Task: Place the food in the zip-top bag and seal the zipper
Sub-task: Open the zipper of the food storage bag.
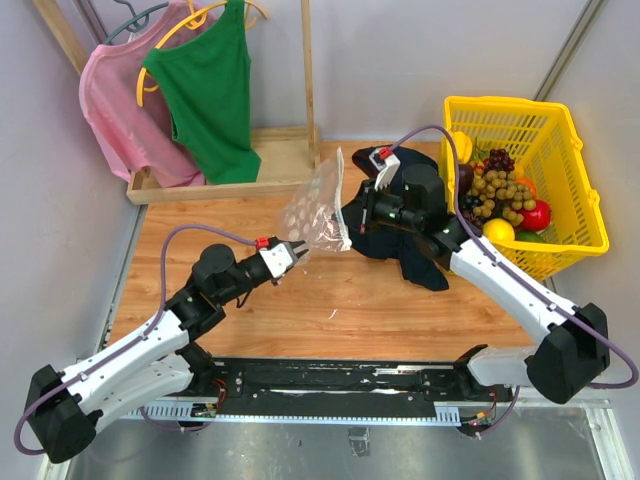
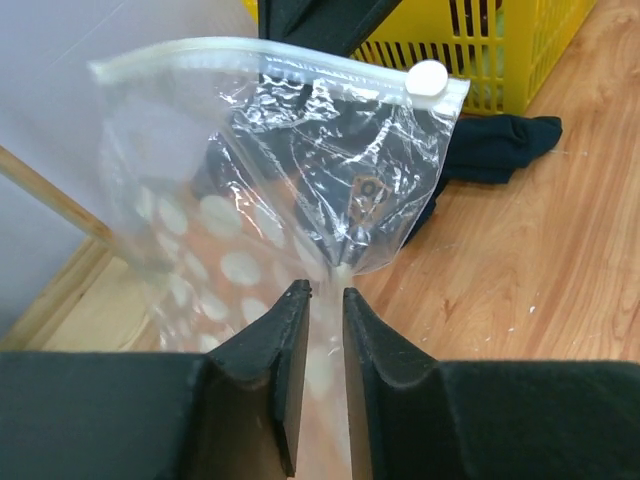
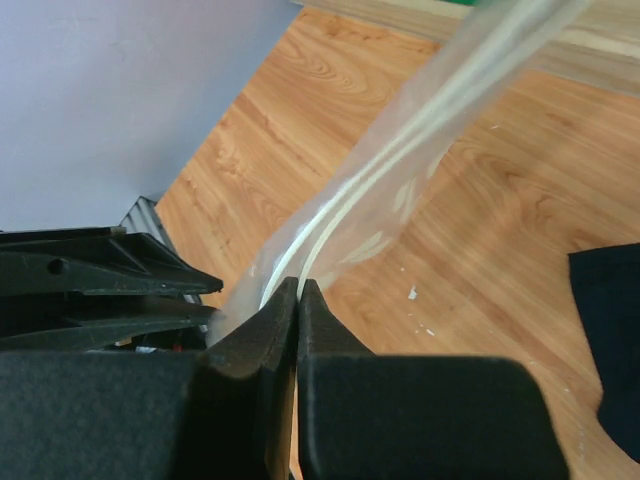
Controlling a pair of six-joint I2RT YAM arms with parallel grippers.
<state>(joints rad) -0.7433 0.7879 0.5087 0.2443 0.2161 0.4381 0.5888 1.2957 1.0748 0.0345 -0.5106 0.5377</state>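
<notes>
The right robot arm holds one clear zip-top bag (image 1: 315,208) up above the wooden table (image 1: 330,300), and we see it hanging just left of a dark navy cloth (image 1: 420,265). The left gripper (image 2: 322,292) has its jaws nearly closed but opening around the bag's lower edge, while the right gripper (image 3: 298,285) has its jaws pressed together on the zipper (image 2: 250,55) along the bag's mouth, where a white round tab (image 2: 428,78) sits at one end. We find the fruit well apart from the bag, in a yellow basket (image 1: 590,215) at the table's right rear: tan longans (image 1: 497,190), dark purple grapes (image 1: 498,160), a lemon (image 1: 498,230) and a red apple (image 1: 538,215).
</notes>
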